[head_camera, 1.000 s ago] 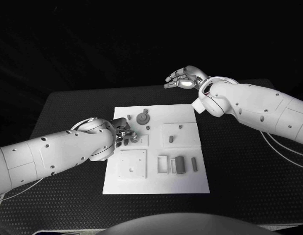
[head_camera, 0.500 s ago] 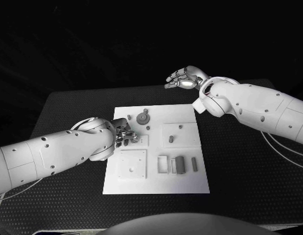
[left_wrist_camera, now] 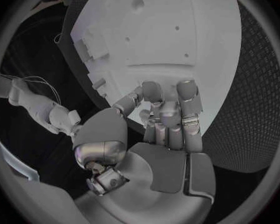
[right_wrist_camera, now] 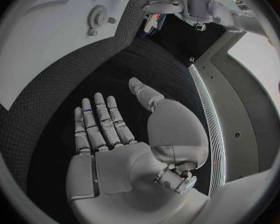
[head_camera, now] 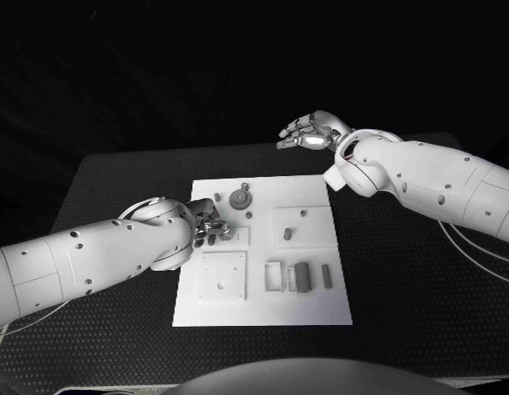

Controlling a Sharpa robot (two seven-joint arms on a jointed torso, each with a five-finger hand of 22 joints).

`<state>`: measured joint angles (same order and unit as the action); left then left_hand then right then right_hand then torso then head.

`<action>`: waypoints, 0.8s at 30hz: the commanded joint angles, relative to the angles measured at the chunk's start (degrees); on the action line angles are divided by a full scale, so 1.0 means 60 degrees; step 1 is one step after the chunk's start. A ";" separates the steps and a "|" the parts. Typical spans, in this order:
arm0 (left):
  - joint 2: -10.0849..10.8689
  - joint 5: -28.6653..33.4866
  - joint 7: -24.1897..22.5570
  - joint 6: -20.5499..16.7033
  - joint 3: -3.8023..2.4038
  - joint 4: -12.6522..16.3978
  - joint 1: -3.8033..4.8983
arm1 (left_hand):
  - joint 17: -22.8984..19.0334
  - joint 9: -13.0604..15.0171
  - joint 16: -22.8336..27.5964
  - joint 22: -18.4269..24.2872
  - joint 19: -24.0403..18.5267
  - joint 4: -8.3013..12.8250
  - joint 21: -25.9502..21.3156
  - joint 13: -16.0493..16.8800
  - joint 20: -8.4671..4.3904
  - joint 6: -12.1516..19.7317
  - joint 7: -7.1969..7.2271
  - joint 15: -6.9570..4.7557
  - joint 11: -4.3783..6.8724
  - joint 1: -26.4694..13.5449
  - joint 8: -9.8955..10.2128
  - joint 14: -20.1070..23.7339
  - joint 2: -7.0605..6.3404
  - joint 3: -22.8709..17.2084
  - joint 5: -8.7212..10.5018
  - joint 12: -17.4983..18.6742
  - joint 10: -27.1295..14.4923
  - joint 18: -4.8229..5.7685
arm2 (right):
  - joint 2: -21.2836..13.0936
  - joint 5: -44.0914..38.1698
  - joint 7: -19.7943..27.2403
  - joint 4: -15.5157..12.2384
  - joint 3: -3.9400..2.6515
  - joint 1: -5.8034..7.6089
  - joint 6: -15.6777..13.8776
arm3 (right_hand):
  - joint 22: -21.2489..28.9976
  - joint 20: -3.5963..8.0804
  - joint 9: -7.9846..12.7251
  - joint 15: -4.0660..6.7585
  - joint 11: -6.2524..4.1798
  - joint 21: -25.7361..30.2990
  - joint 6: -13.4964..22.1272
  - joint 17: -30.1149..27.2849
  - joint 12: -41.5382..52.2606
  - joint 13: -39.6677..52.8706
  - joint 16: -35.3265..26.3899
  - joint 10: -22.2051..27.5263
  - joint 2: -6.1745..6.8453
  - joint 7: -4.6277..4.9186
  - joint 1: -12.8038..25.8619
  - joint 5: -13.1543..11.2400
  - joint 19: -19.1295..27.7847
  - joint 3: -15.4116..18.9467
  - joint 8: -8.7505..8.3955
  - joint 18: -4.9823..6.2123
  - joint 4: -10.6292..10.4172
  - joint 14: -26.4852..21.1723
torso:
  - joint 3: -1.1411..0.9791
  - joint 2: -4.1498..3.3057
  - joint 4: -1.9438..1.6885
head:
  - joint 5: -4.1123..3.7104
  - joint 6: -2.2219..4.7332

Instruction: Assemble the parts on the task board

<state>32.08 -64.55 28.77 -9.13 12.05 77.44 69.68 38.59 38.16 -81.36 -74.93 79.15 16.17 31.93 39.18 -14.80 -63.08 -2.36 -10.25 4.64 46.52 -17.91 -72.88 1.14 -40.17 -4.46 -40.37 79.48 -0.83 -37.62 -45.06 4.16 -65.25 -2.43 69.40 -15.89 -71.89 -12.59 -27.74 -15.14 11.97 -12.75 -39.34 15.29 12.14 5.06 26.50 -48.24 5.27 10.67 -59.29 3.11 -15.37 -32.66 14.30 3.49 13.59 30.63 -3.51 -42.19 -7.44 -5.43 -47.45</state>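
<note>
Surface (head_camera: 409,313): black, textured, carried the board (head_camera: 307,191) at its middle. Board white, long axis running away from the robot.

Progress, as judged: assembly was partly done at most. A gear (head_camera: 242,199) sat toward the far end of the board with a small peg (head_camera: 216,197) just beside it. A square plate (head_camera: 221,276) lay near the close left corner, a second raised plate (head_camera: 297,224) at the board's mid-right with a dark slot part on it. Whether these were seated for good or only resting could not be told.

Holders: a row of small slots (head_camera: 294,276) near the close right corner. Two looked like pale open frames, two dark cylinders lay beside them. So some slots were probably yet to fill.

Left hand (head_camera: 210,227): over the board's left edge, between gear and plate, fingers curled tight together. The wrist view showed the fingertips (left_wrist_camera: 186,87) bunched down at the board. Something small may have been pinched there; could not tell.

Right hand (head_camera: 307,132): well beyond the board's far edge, off the work, fingers spread flat, holding nothing.
</note>
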 commanded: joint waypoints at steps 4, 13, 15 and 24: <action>0.0042 -0.0166 0.0443 0.0438 0.0092 -0.0042 -0.0111 | -0.0017 -0.0008 -0.0043 -0.0181 -0.0021 -0.0010 -0.0031 -0.0012 -0.0065 -0.0610 0.0111 -0.0094 0.0003 0.0245 0.0051 -0.0034 0.0281 -0.0021 0.0050 -0.0068 -0.0076 -0.0079 | -0.0002 -0.0006 0.0100 -0.0008 -0.0003 -0.0004 0.0100 | -0.0015 -0.0007 0.0010 -0.0011 0.0016 0.0049 0.0021 -0.0015 -0.0041 -0.0014 -0.0037 -0.0084 -0.0064 0.0401 0.0044 -0.0049 -0.0016 0.0062 0.0044 -0.0155 -0.0002 0.0049 | -0.0003 0.0001 0.0000 | -0.0008 -0.0017; 0.0085 -0.0210 0.0457 0.0276 0.0092 -0.0042 -0.0111 | -0.0019 -0.0009 -0.0045 -0.0182 -0.0024 -0.0002 -0.0032 -0.0011 -0.0065 -0.0610 0.0111 -0.0094 0.0003 0.0252 0.0053 -0.0034 0.0276 -0.0022 0.0066 -0.0071 -0.0078 -0.0079 | 0.0000 -0.0005 0.0101 -0.0010 -0.0003 -0.0004 0.0097 | -0.0020 -0.0008 0.0013 -0.0011 0.0015 0.0054 0.0021 -0.0015 -0.0044 -0.0019 -0.0039 -0.0086 -0.0064 0.0401 0.0044 -0.0049 -0.0018 0.0062 0.0046 -0.0155 -0.0003 0.0049 | 0.0001 -0.0002 -0.0002 | -0.0015 0.0001; 0.0088 -0.0210 0.0463 0.0281 0.0092 -0.0041 -0.0111 | -0.0021 -0.0010 -0.0045 -0.0182 -0.0024 -0.0002 -0.0031 -0.0010 -0.0065 -0.0610 0.0110 -0.0094 0.0002 0.0253 0.0054 -0.0033 0.0273 -0.0020 0.0095 -0.0073 -0.0080 -0.0078 | 0.0003 -0.0005 0.0102 -0.0004 -0.0003 -0.0004 0.0097 | -0.0021 -0.0008 0.0013 -0.0011 0.0015 0.0055 0.0021 -0.0016 -0.0044 -0.0020 -0.0039 -0.0087 -0.0064 0.0400 0.0045 -0.0049 -0.0018 0.0062 0.0046 -0.0155 -0.0003 0.0049 | 0.0000 -0.0003 0.0002 | -0.0014 0.0004; 0.0073 -0.0202 0.0449 0.0270 0.0092 -0.0037 -0.0112 | -0.0024 -0.0011 -0.0046 -0.0182 -0.0025 -0.0002 -0.0032 -0.0009 -0.0064 -0.0611 0.0109 -0.0093 0.0002 0.0254 0.0056 -0.0032 0.0272 -0.0018 0.0119 -0.0075 -0.0082 -0.0078 | 0.0010 -0.0005 0.0103 -0.0004 -0.0003 -0.0004 0.0101 | -0.0026 -0.0008 0.0016 -0.0011 0.0015 0.0060 0.0021 -0.0016 -0.0046 -0.0026 -0.0041 -0.0089 -0.0064 0.0399 0.0047 -0.0049 -0.0019 0.0064 0.0048 -0.0155 -0.0005 0.0049 | 0.0000 0.0000 0.0000 | -0.0010 -0.0006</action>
<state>32.46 -65.34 29.43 -9.11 12.07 77.55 69.66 38.52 38.20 -81.36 -74.91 78.92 16.22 31.95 39.19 -14.83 -63.35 -2.38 -10.25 4.53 46.52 -17.97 -72.88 1.15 -39.94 -3.92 -40.59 79.33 -0.82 -37.61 -45.04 4.17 -65.23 -2.43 69.39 -15.89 -71.96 -12.59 -27.74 -15.13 12.18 -12.75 -39.34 15.29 12.14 4.99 26.50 -48.45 5.27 10.67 -59.29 3.11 -15.37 -32.66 14.30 3.49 13.59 30.62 -3.51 -42.19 -7.44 -5.52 -47.47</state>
